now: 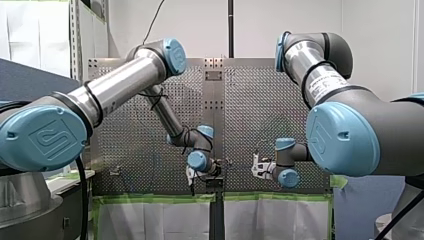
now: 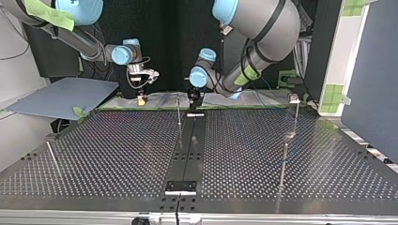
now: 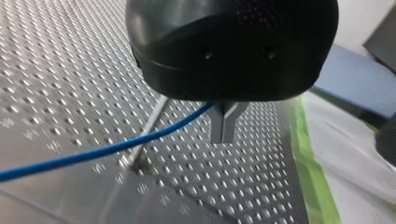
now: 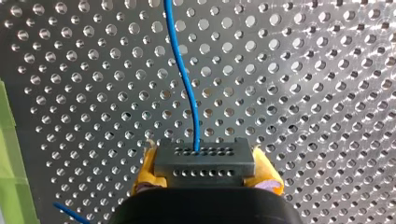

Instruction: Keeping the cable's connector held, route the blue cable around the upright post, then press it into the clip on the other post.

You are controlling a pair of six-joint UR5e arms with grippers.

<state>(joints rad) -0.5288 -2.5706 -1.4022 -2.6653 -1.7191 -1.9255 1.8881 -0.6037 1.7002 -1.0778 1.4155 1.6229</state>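
Holding check: my right gripper (image 4: 205,171), yellow pads, clamps the connector (image 4: 204,158), and the blue cable (image 4: 184,84) runs from it across the perforated table (image 2: 117,154). My left gripper (image 3: 226,126) has its metal fingers meeting at the tips, with the cable entering their fork and crossing the upright post (image 3: 156,112) just beside. Judged: routing under way, wrap unconfirmed. The clip (image 2: 294,98), far right in the top view, is untouched. Green tape (image 3: 313,154) edges the table; a grey board (image 2: 61,96) lies far left.

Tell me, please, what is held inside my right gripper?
My right gripper clamps a dark connector between yellow pads; the blue cable leaves its upper row of holes. The connector's rear part is covered by the gripper's black body.
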